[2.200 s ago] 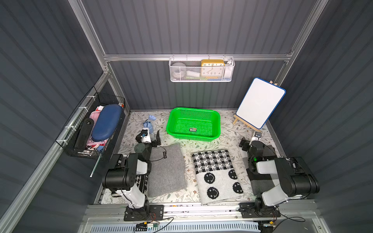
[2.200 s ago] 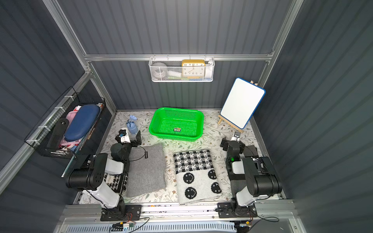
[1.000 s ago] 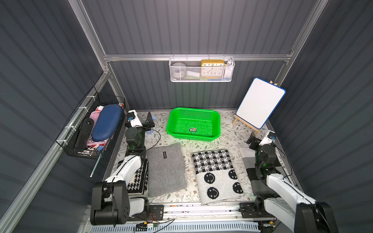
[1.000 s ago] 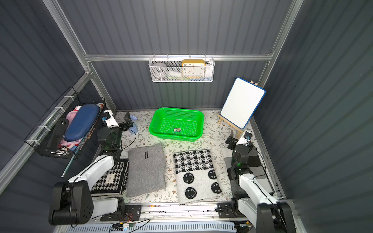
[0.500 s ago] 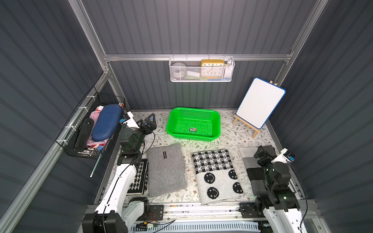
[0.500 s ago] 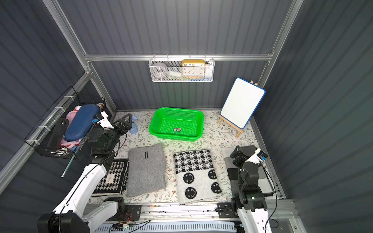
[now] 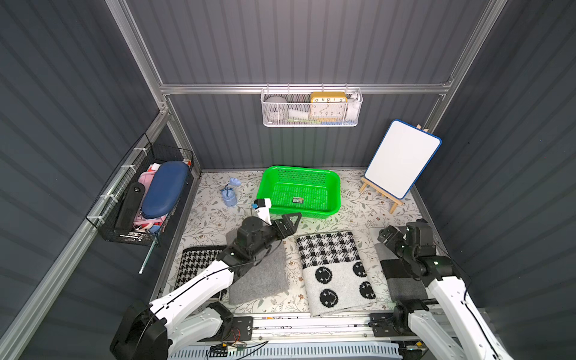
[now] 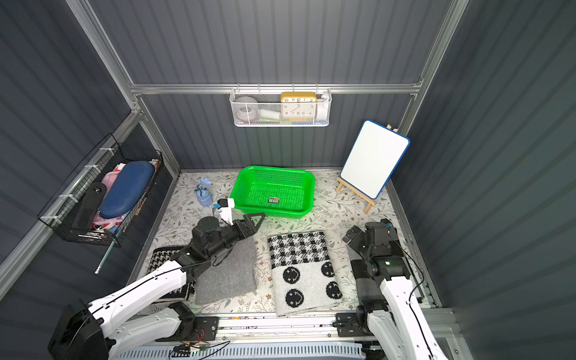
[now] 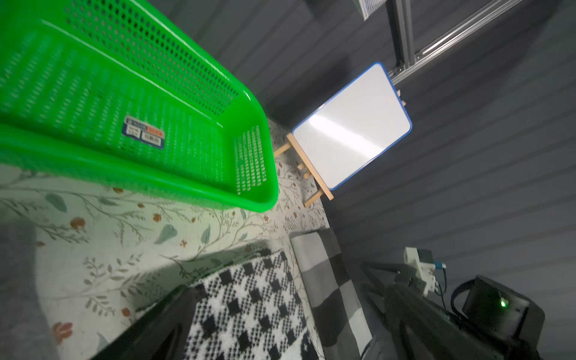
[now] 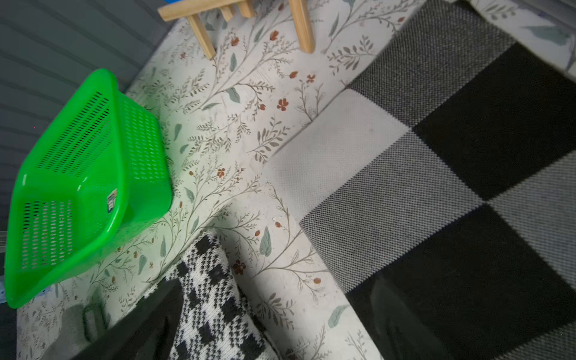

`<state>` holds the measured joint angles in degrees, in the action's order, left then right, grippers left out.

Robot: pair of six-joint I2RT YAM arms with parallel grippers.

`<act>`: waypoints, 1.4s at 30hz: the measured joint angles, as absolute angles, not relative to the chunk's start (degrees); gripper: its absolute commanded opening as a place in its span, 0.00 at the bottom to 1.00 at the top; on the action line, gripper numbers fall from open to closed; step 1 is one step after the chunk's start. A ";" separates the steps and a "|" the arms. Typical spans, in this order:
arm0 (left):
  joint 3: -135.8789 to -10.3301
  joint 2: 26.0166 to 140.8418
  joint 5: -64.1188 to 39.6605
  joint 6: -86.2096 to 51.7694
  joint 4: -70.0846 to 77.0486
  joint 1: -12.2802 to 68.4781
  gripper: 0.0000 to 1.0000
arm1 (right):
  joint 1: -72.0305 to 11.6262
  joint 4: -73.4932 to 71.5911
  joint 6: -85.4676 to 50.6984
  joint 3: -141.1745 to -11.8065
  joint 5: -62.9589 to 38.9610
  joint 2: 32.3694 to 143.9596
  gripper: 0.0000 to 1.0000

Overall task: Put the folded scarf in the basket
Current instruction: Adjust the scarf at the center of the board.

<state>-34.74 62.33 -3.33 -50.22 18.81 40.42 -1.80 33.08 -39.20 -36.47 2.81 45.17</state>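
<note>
Scarf: four folded pieces lie in a row on the floral mat (image 7: 215, 218), and none is in the basket yet. You cannot tell from here which one is meant. The check-and-smiley scarf (image 7: 336, 271) lies in the middle, between both arms, so treat it as the likely one. It sits clear of its neighbours, the grey scarf (image 7: 258, 280) and the block-check scarf (image 7: 402, 282). A houndstooth scarf (image 7: 196, 258) lies at the far left.

Handling, judged: knitted, soft, light, with no stiffness. It will probably sag and fall open if you lift it by one corner. Pinch through all layers at a folded edge, ideally with one gripper on each side, and carry it level.

Basket (image 7: 299, 212): green, empty except for a sticker, just beyond the scarves' far ends.

Left gripper (image 7: 288, 223): jaws spread wide with nothing in them, hovering over the grey scarf's far end near the basket's front wall.

Right gripper (image 7: 391, 237): jaws also wide and empty, above the block-check scarf's far end.
</note>
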 measured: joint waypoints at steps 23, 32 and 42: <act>-32.21 83.26 -1.08 -68.73 21.39 54.89 0.99 | -17.21 21.93 -40.75 -34.76 -10.94 62.63 0.93; -31.68 83.18 -0.78 -72.90 18.44 55.16 0.99 | -19.25 22.83 -39.75 -34.83 -8.62 68.75 0.90; -30.89 82.96 0.05 -74.00 15.31 55.16 0.91 | -20.82 20.67 -40.07 -34.28 -9.45 71.77 0.76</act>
<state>-30.89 82.96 0.05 -74.00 15.31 55.16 -20.82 20.67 -40.07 -34.28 -9.45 71.77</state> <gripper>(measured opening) 0.968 0.812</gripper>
